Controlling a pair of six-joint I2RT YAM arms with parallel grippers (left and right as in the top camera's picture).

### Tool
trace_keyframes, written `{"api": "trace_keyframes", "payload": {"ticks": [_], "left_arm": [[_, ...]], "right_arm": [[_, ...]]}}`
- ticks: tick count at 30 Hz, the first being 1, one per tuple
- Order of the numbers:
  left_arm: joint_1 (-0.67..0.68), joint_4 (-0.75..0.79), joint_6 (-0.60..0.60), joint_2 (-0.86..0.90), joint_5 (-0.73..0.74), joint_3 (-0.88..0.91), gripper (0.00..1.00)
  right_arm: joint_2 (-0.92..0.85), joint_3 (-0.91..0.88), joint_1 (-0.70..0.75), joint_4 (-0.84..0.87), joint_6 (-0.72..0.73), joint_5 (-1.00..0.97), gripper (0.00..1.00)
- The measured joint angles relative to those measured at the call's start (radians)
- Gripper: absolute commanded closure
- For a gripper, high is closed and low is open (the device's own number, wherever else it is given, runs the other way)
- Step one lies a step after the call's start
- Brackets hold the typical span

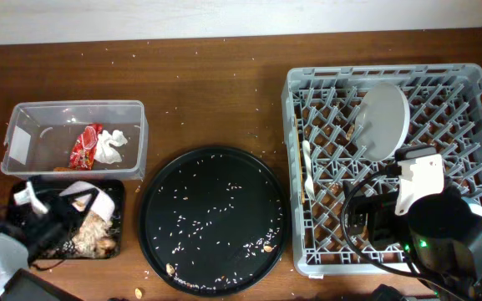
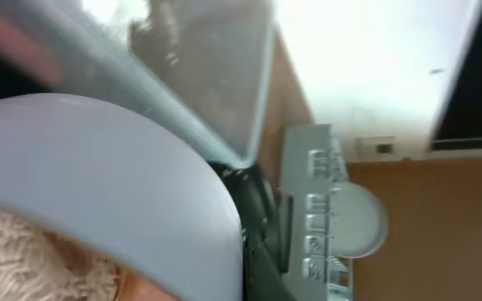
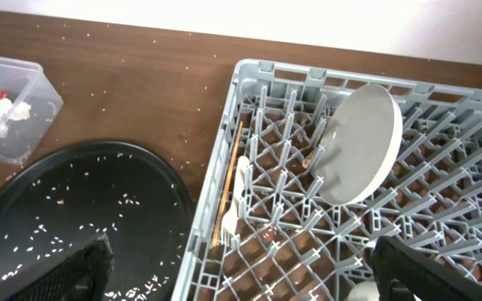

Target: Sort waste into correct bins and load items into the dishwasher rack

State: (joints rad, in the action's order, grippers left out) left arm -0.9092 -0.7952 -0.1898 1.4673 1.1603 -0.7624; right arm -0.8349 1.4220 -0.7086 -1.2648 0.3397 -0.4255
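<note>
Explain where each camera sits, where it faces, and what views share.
Overhead: above the table, straight down on rack, round tray, tub; both arms at bottom.
Left wrist: close to the white bowl, facing the rack; no own part clearly visible.
Right wrist: above the rack, facing down-forward; own fingers apart at bottom corners.
Shared: all show the plate in the rack.

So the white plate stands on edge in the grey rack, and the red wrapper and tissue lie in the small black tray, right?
Not quite. In the overhead view the red wrapper and tissue lie in the clear tub instead. The plate does stand on edge in the rack.
</note>
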Motion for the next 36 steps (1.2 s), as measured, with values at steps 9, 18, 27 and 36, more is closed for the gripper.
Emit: {"api": "trace_keyframes", "payload": {"ticks": [9, 18, 27, 36], "left_arm": [[-0.056, -0.028, -0.244, 0.0, 0.378, 0.003, 1.0], [0.002, -0.066, -0.253, 0.001, 0.316, 0.005, 1.0], [1.054, 0.903, 0.323, -0.035, 0.022, -0.258, 1.0], [1.595, 1.847, 1.193, 0.698, -0.048, -0.513, 1.0]], "right_arm": [[0.0, 0.0, 0.0, 0.001, 0.001, 0.0, 0.01], [0.0, 0.0, 0.0, 0.001, 0.0, 0.0, 0.01], [0.001, 0.001, 0.0, 0.003, 0.001, 0.0, 0.01], [0.0, -0.001, -0.002, 0.001, 0.0, -0.003, 0.01]]}}
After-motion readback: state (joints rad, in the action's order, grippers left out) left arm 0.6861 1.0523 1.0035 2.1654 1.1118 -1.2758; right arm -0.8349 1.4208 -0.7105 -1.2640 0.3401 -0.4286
